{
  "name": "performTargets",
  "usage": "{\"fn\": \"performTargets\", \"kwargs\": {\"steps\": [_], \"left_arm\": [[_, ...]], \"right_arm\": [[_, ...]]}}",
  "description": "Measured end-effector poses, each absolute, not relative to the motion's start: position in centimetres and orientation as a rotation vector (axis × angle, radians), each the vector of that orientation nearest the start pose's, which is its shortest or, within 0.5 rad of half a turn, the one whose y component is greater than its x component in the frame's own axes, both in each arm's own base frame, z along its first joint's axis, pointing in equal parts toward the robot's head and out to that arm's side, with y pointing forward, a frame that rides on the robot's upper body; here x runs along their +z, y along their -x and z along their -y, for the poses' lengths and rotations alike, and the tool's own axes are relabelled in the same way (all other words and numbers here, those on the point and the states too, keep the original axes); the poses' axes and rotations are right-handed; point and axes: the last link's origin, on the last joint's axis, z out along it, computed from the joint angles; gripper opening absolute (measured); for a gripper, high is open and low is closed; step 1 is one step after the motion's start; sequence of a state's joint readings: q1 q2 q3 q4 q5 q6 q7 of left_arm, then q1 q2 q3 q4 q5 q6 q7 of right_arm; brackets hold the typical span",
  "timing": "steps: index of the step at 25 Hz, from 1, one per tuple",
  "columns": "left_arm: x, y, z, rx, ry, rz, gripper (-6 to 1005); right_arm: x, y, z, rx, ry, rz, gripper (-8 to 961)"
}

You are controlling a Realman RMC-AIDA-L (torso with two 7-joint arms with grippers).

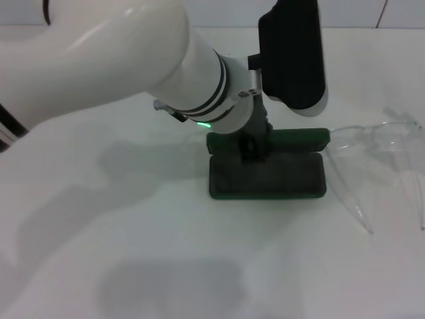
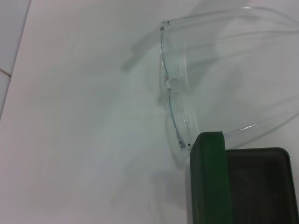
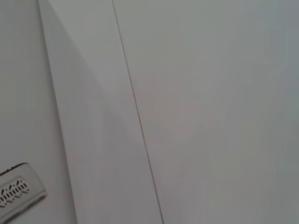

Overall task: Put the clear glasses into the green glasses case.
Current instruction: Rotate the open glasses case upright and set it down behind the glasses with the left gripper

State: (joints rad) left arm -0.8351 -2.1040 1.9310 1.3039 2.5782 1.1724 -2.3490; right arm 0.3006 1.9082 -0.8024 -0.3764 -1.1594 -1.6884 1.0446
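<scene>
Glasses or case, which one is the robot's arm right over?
The green glasses case, lying open under the left arm; the clear glasses lie beside it.

A white table [image 1: 133, 266] is carrying everything. The green glasses case [image 1: 267, 174] is lying open at its centre. The clear glasses [image 1: 378, 156] are resting just beside it at 3 o'clock.

The glasses case [image 1: 267, 174] is dark green with a charcoal lining. At its three o'clock the glasses [image 1: 378, 156] are colourless, see-through. White table [image 1: 133, 266]; white arm [image 1: 133, 60] with black bands.
</scene>
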Motion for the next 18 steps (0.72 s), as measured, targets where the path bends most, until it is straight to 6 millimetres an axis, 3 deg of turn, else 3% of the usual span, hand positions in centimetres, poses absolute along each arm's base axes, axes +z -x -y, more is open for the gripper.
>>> {"fn": "performTargets", "kwargs": {"steps": [18], "left_arm": [[-11.47,6.27,-34.78,0.512,2.754,-0.346,258]], "right_arm": [[9.59,-32.22,-28.3,1.219,2.038,-0.477,856]]}}
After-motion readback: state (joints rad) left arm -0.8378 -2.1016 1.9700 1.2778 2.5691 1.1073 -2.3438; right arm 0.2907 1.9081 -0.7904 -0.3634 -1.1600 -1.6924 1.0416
